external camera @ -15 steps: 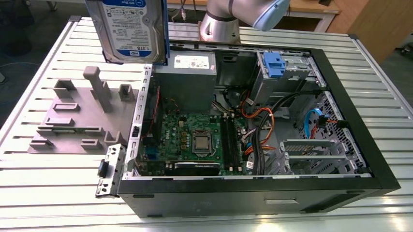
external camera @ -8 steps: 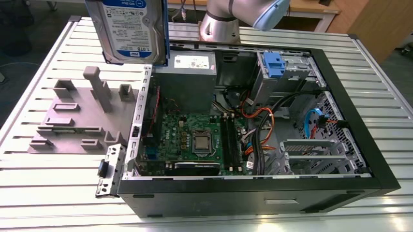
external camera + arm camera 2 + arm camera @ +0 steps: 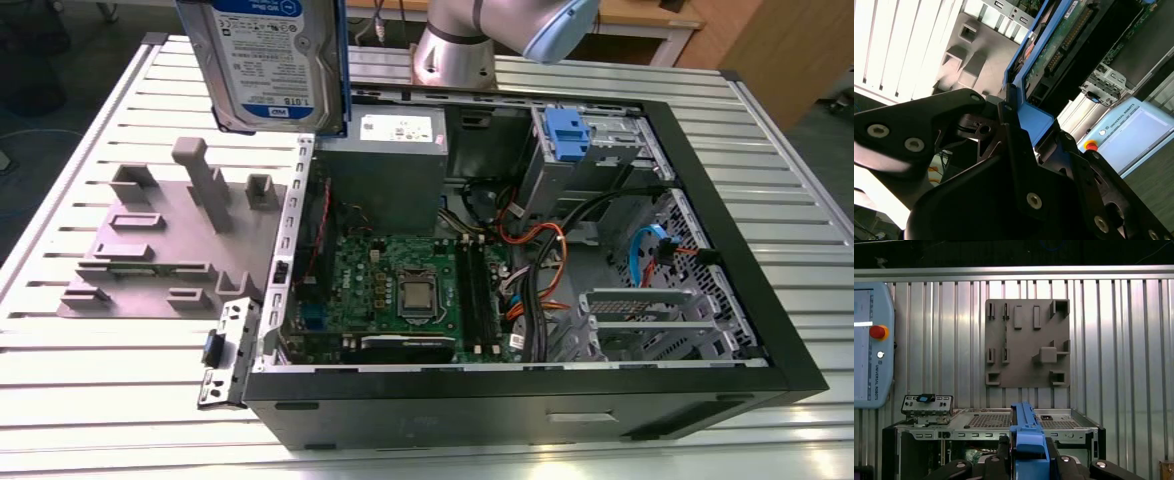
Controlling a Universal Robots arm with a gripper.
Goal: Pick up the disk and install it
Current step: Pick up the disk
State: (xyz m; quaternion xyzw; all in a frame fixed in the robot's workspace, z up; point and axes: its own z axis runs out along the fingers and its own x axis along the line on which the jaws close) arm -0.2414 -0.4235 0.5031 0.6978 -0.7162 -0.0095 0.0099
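Second wrist view: disk (image 3: 1056,45) in tool (image 3: 1033,123)

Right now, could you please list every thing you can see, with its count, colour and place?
disk: one, silver with a blue frame, held up off the table
case: one, black, open, lying on the table
board: one, green, inside the case
box: one, grey with a white sticker, inside the case
bracket: one, blue, in the case's far bay
cables: several, orange, blue and black, inside the case
plate: one, grey, on the table at the case's side, the exterior view's left
pendant: one, pale blue with a red button, beside the case
table: one, silver, slatted
arm: one, silver, behind the case
gripper: one, black, shut on the disk's frame
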